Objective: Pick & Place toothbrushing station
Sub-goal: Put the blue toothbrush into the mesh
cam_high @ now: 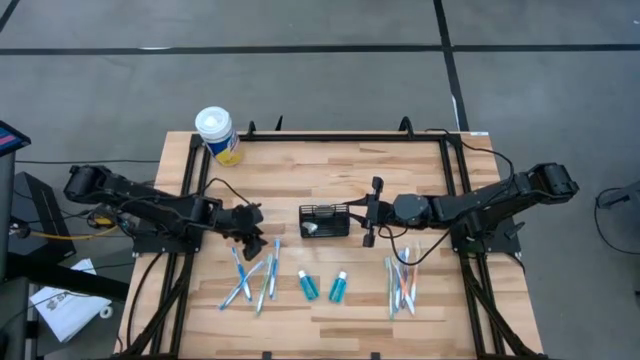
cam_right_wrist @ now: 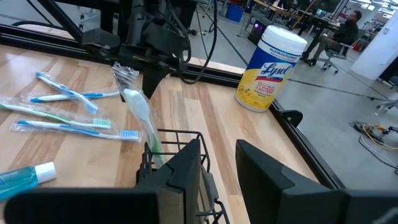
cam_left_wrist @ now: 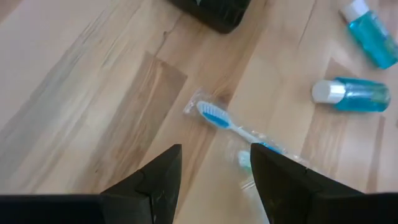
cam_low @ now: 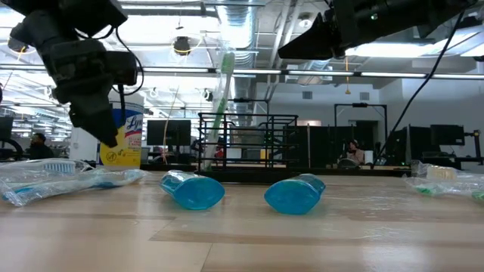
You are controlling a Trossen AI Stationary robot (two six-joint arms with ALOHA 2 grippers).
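The black wire-mesh basket (cam_high: 324,221) is sitting at the center of the wooden tabletop (cam_high: 320,165), its long axis running from nine o'clock to three o'clock in the high view. A wrapped green toothbrush (cam_right_wrist: 142,118) is standing nearly upright in it, head up and leaning slightly. The right gripper (cam_high: 369,212) is hovering at the basket's three o'clock end, its fingers (cam_right_wrist: 180,171) well above the wire rim. The left gripper (cam_high: 250,240) is hovering at the basket's nine o'clock side, just above the loose blue toothbrushes (cam_high: 252,277), its fingers (cam_left_wrist: 152,180) standing apart with nothing between them. Two teal tubes (cam_high: 322,287) are lying at the basket's six o'clock, caps pointing away from the camera-side edge, and another toothbrush bundle (cam_high: 401,280) is lying toward five o'clock.
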